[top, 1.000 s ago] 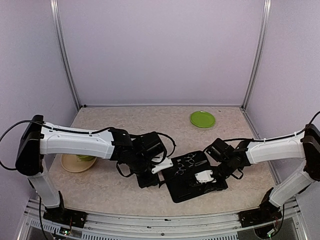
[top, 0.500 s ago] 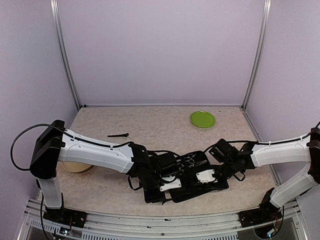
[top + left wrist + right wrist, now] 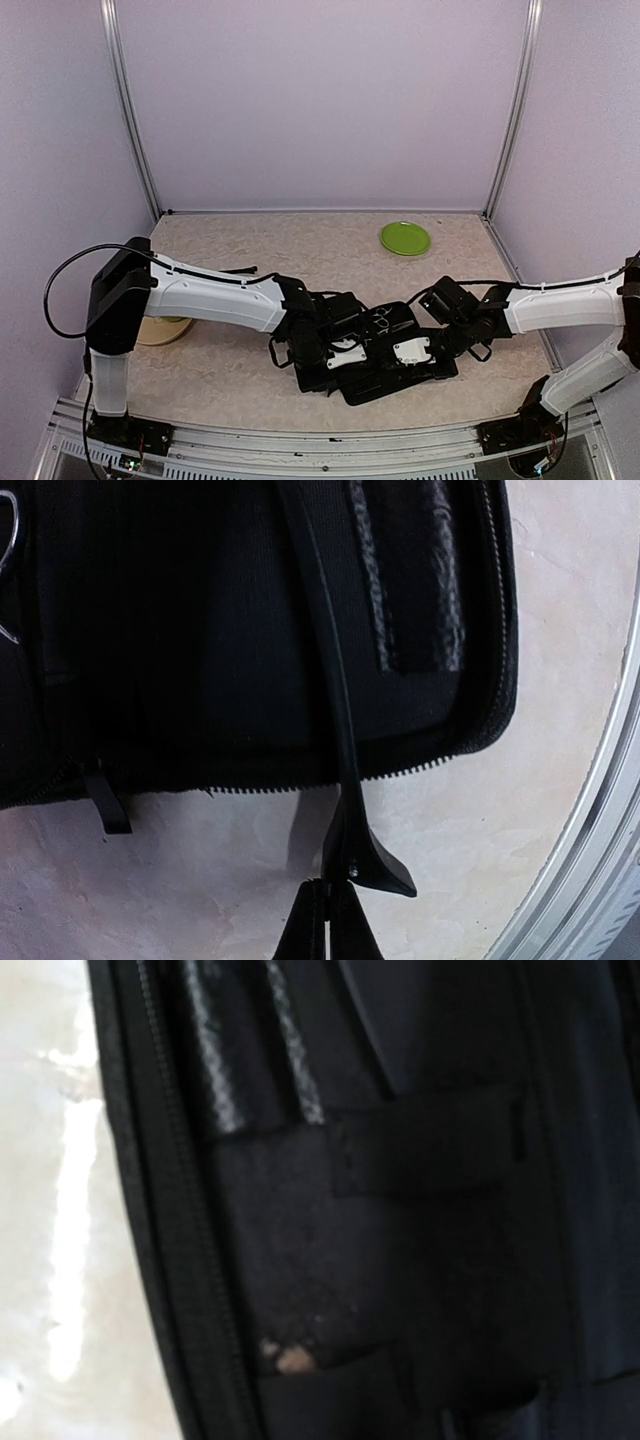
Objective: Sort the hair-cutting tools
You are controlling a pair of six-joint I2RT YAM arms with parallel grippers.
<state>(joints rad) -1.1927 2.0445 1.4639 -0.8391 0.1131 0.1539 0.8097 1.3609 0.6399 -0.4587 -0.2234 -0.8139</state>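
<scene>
The left claw (image 3: 325,912) is clenched on the tail of 1 black hair clip (image 3: 328,680). The clip's long axis runs straight ahead across the case (image 3: 200,630), seemingly just above the lining. The right claw (image 3: 415,352) is over the case; I cannot tell its state.

Beige marbled tabletop (image 3: 300,235), silver metal rail (image 3: 300,438) along its near edge. Directly on it: large flat black rectangular zip case (image 3: 388,386), lying open, centre-right, set at an angle & close to the near edge. Left wrist view shows its zipper edge flat on the surface, w/ bare tabletop btwn case & rail. Round green plate (image 3: 405,238) sits far right near the back, well apart from the case. Round tan plate (image 3: 148,332) at the left side, mostly hidden. Thin black hair clip (image 3: 243,269) left of centre, only partly visible, apart from case & both plates.
</scene>
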